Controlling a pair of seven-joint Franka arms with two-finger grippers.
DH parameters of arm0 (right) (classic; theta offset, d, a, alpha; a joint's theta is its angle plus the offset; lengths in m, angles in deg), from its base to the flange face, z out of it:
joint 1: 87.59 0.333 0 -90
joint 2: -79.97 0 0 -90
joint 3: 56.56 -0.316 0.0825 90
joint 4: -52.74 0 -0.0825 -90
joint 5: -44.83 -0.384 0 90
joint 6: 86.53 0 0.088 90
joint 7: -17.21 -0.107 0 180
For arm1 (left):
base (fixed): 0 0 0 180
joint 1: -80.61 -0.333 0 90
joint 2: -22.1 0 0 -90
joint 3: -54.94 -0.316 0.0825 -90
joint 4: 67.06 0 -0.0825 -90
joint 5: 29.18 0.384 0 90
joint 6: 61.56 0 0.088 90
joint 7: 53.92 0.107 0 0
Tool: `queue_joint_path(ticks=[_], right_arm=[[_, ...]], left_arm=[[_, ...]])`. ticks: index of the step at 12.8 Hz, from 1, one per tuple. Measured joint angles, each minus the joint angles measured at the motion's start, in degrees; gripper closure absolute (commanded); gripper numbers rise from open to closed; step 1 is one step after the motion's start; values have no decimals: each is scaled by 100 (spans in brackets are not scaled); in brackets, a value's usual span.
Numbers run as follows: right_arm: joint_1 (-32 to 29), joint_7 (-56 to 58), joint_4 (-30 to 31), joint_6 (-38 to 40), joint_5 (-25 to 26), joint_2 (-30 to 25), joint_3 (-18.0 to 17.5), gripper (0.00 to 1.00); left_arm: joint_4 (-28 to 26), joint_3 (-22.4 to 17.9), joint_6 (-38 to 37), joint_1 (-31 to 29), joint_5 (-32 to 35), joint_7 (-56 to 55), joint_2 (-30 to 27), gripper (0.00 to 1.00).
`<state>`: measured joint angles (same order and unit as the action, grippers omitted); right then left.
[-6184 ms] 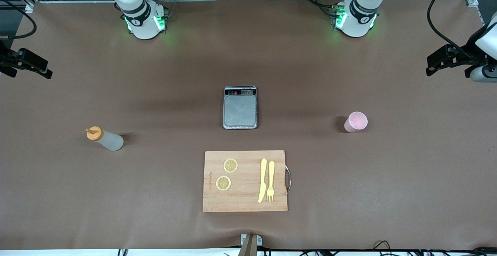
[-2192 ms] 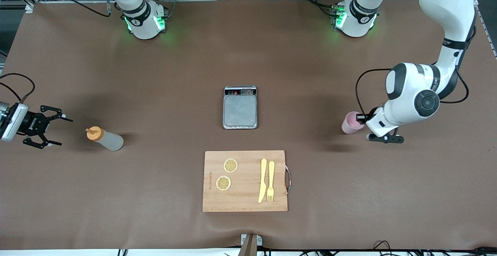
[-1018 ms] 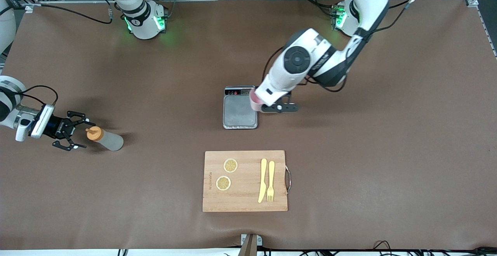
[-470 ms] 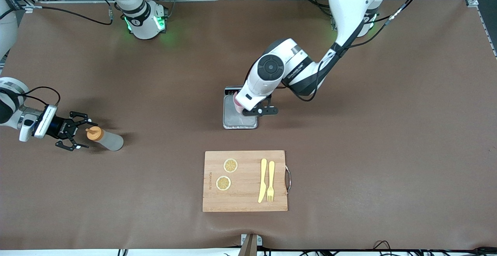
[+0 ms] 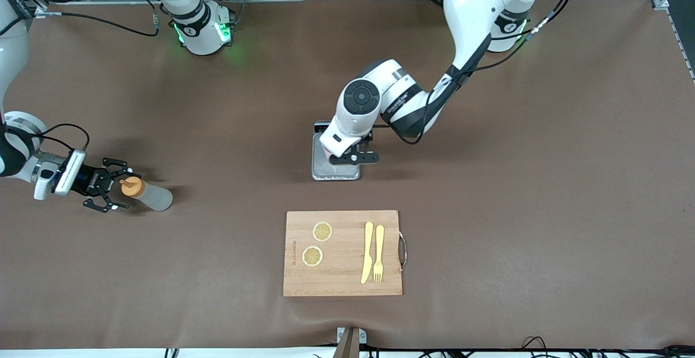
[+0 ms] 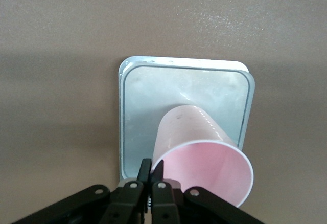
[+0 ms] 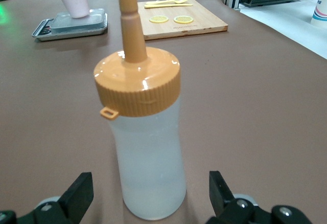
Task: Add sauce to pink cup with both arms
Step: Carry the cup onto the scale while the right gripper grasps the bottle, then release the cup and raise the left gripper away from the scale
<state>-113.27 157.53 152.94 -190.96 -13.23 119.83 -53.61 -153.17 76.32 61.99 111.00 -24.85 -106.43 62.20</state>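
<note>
Carried in from the left arm's end: cup (image 6: 204, 155), rim pinched by left gripper (image 6: 152, 179), now over the scale (image 5: 335, 157). Well away toward the right arm's end, right gripper (image 5: 111, 184) spread, closing on the bottle (image 5: 147, 194); pouring likely soon.

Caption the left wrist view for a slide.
Left tool shut on the pink cup's rim, holding it over the metal scale on the brown table.

The left hand (image 6: 152, 183) holds the pink cup (image 6: 204, 155) over the scale (image 5: 335, 157) at mid-desk (image 5: 488, 211). The sauce (image 5: 147, 194) stands between the right hand's (image 5: 113, 184) spread fingers, toward the right arm's end. The cutting board (image 5: 342, 253) lies nearer the front camera than the scale.
</note>
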Motion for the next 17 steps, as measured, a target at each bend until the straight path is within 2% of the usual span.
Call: queue_joint_path(ticks=[5,8,9,10,11,12,14,17], right_arm=[[87,0,-1,25,-147,4,-37,0],[133,0,-2,208,-151,4,-43,0],[135,0,-1,275,-151,5,-42,22],[135,0,-1,322,-151,6,-42,59],[134,0,-1,360,-152,6,-40,86],[133,0,-1,390,-152,7,-36,100],[123,0,-2,412,-158,7,-27,100],[119,-3,-4,421,-160,7,-24,100]], left_arm=[[96,-132,-22,31,1,-37,-7,0],[295,-150,-528,-323,1,-39,-454,0],[342,-155,-820,-483,2,-39,-746,0],[366,-160,-1137,-677,7,-39,-1087,0],[369,-169,-1434,-900,20,-39,-1421,0],[366,-178,-1688,-1147,44,15,-1731,0],[345,-196,-1975,-1678,67,606,-2206,0],[336,-211,-2328,-2435,70,1694,-2583,0]])
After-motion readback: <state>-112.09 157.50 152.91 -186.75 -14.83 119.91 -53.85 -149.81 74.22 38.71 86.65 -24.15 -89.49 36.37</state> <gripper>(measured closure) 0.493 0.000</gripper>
